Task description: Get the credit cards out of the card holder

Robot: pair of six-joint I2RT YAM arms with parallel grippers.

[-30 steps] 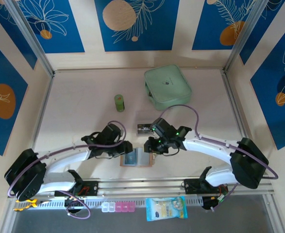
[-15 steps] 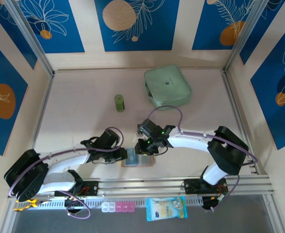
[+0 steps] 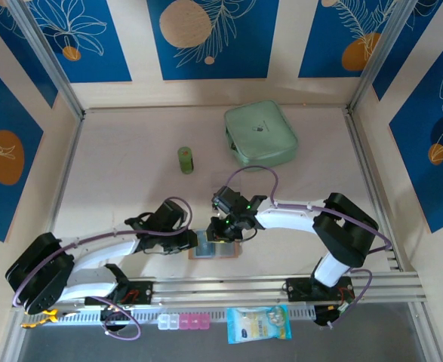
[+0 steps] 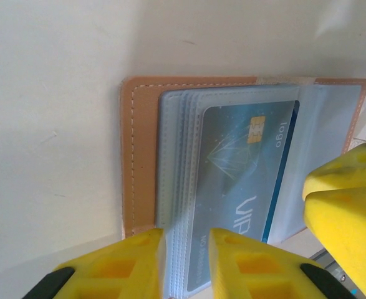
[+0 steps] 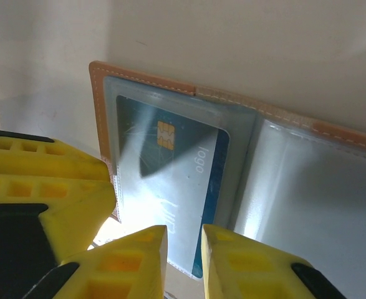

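Lying open at the near edge of the pale table (image 3: 130, 188), tan leather bifold card holder (image 3: 217, 253), blue chip card (image 4: 239, 174) sleeved inside: extraction apparently barely begun. Left gripper (image 4: 187, 237) is part open over its clear sleeves; right gripper (image 5: 184, 232) straddles the card edge narrowly, grip unclear. Beyond, well apart: small green cylinder (image 3: 186, 159), mint-green zip case (image 3: 260, 134); nothing obstructs.

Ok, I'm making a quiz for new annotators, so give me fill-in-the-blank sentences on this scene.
The card holder on the table lies ___, not shut.
The credit card seen inside it is ___ in colour.
The large letters on that card read ___.
The zip case at the back is mint-___.
Missing words: open, blue, VIP, green.
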